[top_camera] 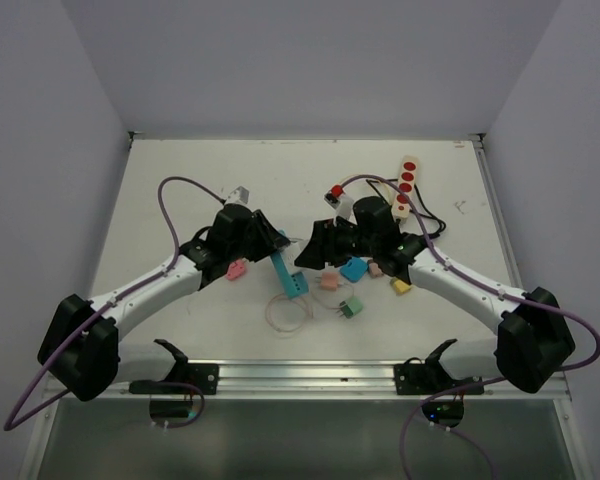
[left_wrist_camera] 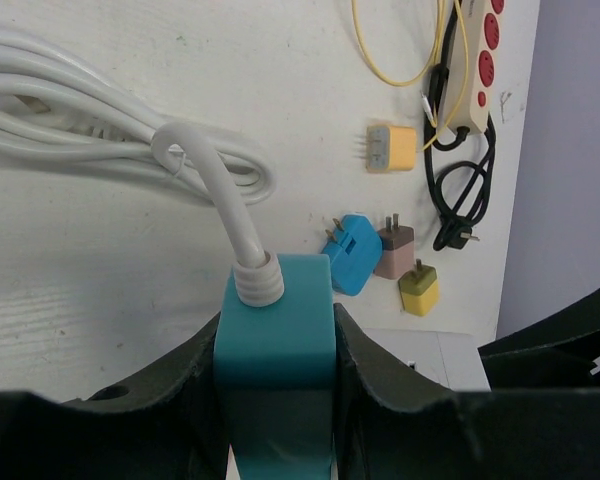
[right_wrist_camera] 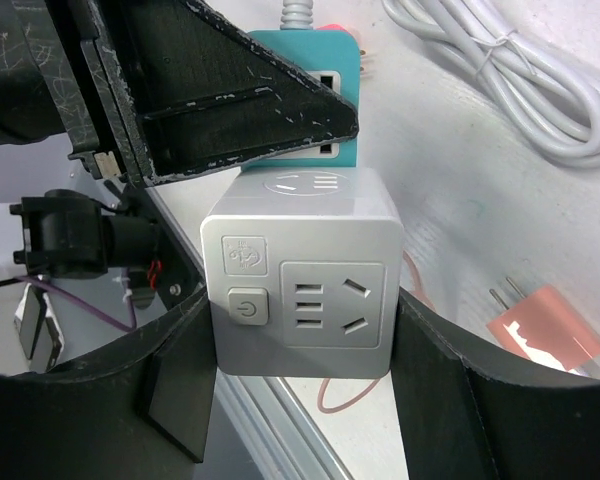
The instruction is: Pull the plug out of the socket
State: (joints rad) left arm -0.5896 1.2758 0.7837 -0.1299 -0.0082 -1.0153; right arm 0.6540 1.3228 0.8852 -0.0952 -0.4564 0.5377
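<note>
Grey-white cube plug [right_wrist_camera: 302, 270] near the middle of the table [top_camera: 210, 170], between the 2 tools. Clamped by the right gripper [right_wrist_camera: 302, 320], dark fingers flat against its left and right faces, so closed on it. On the face toward the right wrist camera: 1 square power button, and 1 outlet with narrow slots and 2 slanted ones. Far side of the cube touching the teal socket strip [right_wrist_camera: 342, 112]. Pins hidden, so impossible to tell whether in the strip or out.

Teal socket strip squeezed by the left gripper [left_wrist_camera: 277, 390], 2 fingers tight on its long sides close to the cable end. Thick white cable [left_wrist_camera: 215, 190] rising out of that end and bending over to a bundled coil [left_wrist_camera: 80, 110] on the table.

Further out, loose pieces on the white surface: blue plug [left_wrist_camera: 348, 255] just beside a brownish-pink plug [left_wrist_camera: 393, 250], small yellow plug [left_wrist_camera: 420, 290] near both, yellow-and-grey plug [left_wrist_camera: 392, 147] apart from them. Pink plug [right_wrist_camera: 545, 330] with 2 pins, just beside the right finger in the right wrist view. At the far right side, white power strip [top_camera: 405, 185] with red sockets, black cable [left_wrist_camera: 460, 190] looped beside it, thin yellow wire [left_wrist_camera: 405, 75] crossing near.
</note>
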